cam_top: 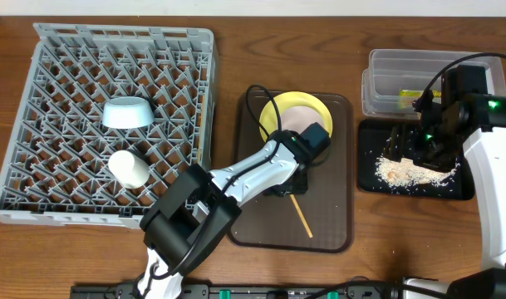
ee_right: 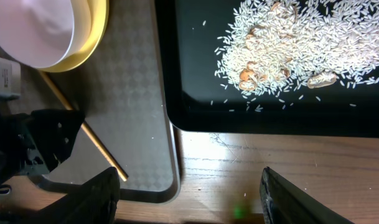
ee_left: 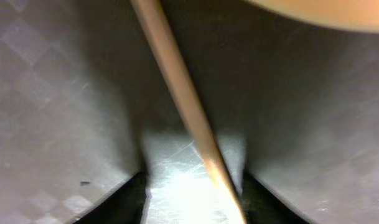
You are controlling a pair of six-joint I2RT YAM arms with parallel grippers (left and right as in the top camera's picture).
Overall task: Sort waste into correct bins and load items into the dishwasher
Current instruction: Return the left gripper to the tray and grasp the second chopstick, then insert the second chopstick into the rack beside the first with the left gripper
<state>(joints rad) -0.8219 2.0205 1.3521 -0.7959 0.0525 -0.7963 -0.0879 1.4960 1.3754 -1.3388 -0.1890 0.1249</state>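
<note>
Left of the overhead frame: grey dish rack (cam_top: 120, 31) holding a light blue bowl (cam_top: 126, 113), upside down, and a small white cup (cam_top: 130, 169) on its side. Centre: dark brown serving tray (cam_top: 336, 224) carrying a yellow plate (cam_top: 321, 108) with a white bowl (ee_right: 33, 31) on it, plus one thin wooden chopstick (cam_top: 301, 214) lying slantwise below the plate. Upper right: clear tub (cam_top: 385, 66) with a small greenish wrapper (cam_top: 406, 98) inside. Just below: black tray (cam_top: 369, 183) strewn with pale, rice-like leftovers (cam_top: 410, 172). Left claw (ee_left: 192, 208) low over the serving tray, fingers spread either side of the chopstick, not pinching. Right claw (ee_right: 189, 199) spread wide, nothing between the fingers, above the counter (ee_right: 251, 162) by the black tray's corner.
</note>
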